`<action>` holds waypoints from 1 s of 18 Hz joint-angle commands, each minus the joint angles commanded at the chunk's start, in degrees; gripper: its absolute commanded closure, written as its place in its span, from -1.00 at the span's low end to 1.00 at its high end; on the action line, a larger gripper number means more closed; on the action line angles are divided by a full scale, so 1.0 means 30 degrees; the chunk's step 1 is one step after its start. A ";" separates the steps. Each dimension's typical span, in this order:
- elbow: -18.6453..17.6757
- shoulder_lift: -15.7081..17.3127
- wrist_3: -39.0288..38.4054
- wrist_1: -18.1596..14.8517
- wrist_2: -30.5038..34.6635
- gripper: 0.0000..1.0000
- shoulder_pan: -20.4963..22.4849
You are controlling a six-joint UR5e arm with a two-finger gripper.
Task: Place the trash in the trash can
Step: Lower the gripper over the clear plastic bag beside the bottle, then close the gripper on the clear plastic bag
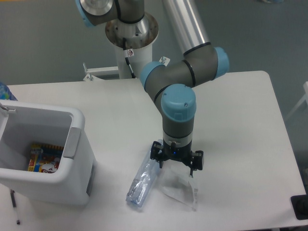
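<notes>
Your gripper (176, 162) hangs low over the white table (240, 120), with its two fingers spread apart and nothing pinched between them. Right under it, and a bit toward the front edge, lies the crumpled plastic wrapper (180, 187). Its top edge sits just below the fingers, so you look lined up to go for this piece first. I cannot tell if the fingertips touch it yet, because the clear plastic is hard to see. The crushed water bottle (144, 179) lies just beside the wrapper, on the side nearer the bin. Its long way runs slanted, from the end by the gripper down to the end near the front of the table. The end by the gripper is very close to the finger on that side, so watch that you do not bump it as you go down. The trash can (77, 159) stands well apart at the left side of the table, open at the top, with a colorful packet (44, 160) already lying inside. A thin dark pen (14, 207) rests in front of the can, out of your way. Nothing stands between the wrapper and the can except the bottle, and I think you can lift over that.
</notes>
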 joint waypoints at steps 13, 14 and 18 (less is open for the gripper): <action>0.0639 -0.1522 -0.1868 0.0909 0.1786 0.14 -0.0175; 0.0787 -0.1755 -0.2368 0.0909 0.2019 0.25 -0.0350; 0.1140 -0.2021 -0.2608 0.0909 0.3076 1.00 -0.0762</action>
